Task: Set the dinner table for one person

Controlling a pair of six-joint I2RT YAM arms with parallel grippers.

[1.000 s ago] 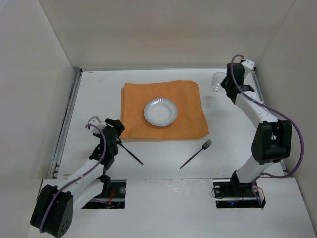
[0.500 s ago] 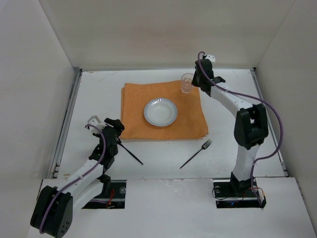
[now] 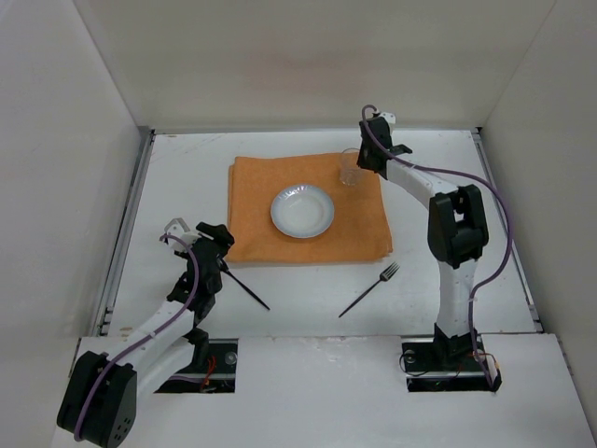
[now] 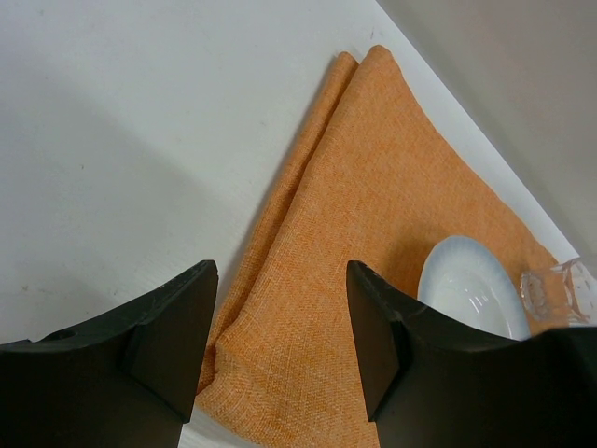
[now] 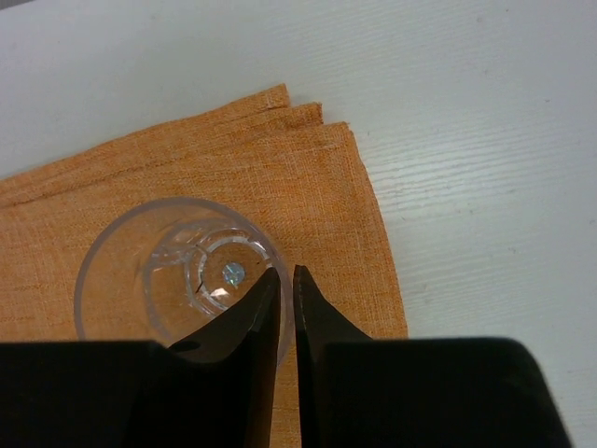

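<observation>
The white dinner table (image 3: 182,177) carries an orange placemat (image 3: 252,201) with a white plate (image 3: 302,211) at its middle. A clear glass (image 3: 350,169) stands upright on the mat's far right corner. My right gripper (image 3: 362,161) reaches down from above and is shut on the glass's rim. In the right wrist view one fingertip (image 5: 261,289) is inside the glass (image 5: 140,271) and the other is outside its wall, with the gripper (image 5: 286,275) nearly closed. My left gripper (image 4: 282,317) hovers open and empty over the mat's near left corner (image 4: 280,364).
A black knife (image 3: 248,288) lies on the table just right of my left gripper (image 3: 215,240). A black fork (image 3: 370,288) lies diagonally in front of the mat's near right corner. White walls enclose the table on three sides, with metal rails (image 3: 126,229) along its edges.
My right arm carried the glass from the table's far right to the left and set it on the mat's far right corner. The left arm stayed still.
</observation>
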